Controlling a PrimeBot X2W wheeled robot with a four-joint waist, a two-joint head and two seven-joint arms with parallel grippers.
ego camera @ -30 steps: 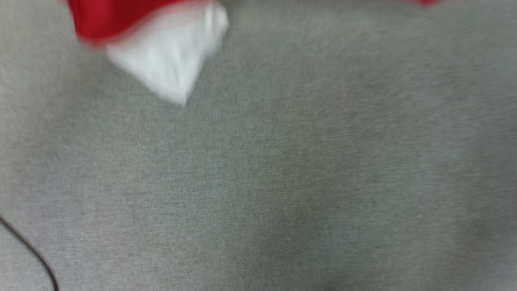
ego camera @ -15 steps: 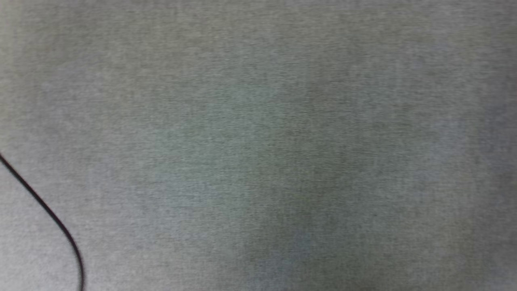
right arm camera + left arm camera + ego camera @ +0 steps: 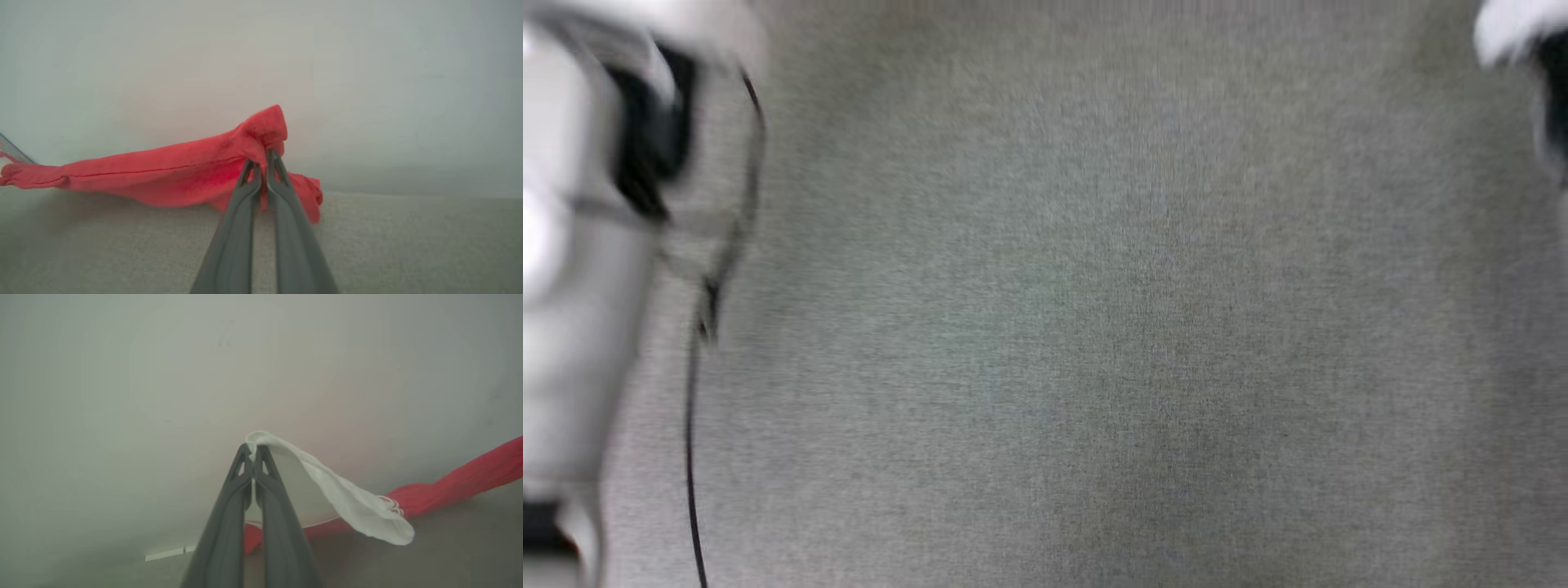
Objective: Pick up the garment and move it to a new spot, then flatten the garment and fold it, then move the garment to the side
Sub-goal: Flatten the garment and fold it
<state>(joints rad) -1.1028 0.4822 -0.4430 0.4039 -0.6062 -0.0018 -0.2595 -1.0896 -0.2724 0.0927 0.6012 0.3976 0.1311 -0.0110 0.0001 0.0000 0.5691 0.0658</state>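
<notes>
1. Garment [image 3: 347, 498] [image 3: 163, 175], one red jersey with white sleeve cloth, is gripped in two places, one by each of two grippers, above a grey woven surface [image 3: 1094, 327].
2. Left gripper [image 3: 254, 451]: its two dark fingers [image 3: 231, 522] are pressed together, jaws closed on a fold of the white sleeve. The sleeve drapes off to the right of the left wrist view, where it meets red cloth running to that view's right edge.
3. Right gripper [image 3: 263, 157]: its two fingers are likewise pinched, jaws closed on one bunched red edge. A red band with one stitched seam stretches from there to the left edge of the right wrist view, just over the surface.
4. Head view, blurred: the pale left arm [image 3: 580, 286] is at the left edge, the right arm [image 3: 1527, 49] is in the top right corner, and one thin black cable [image 3: 690, 449] runs down beside the left arm.
</notes>
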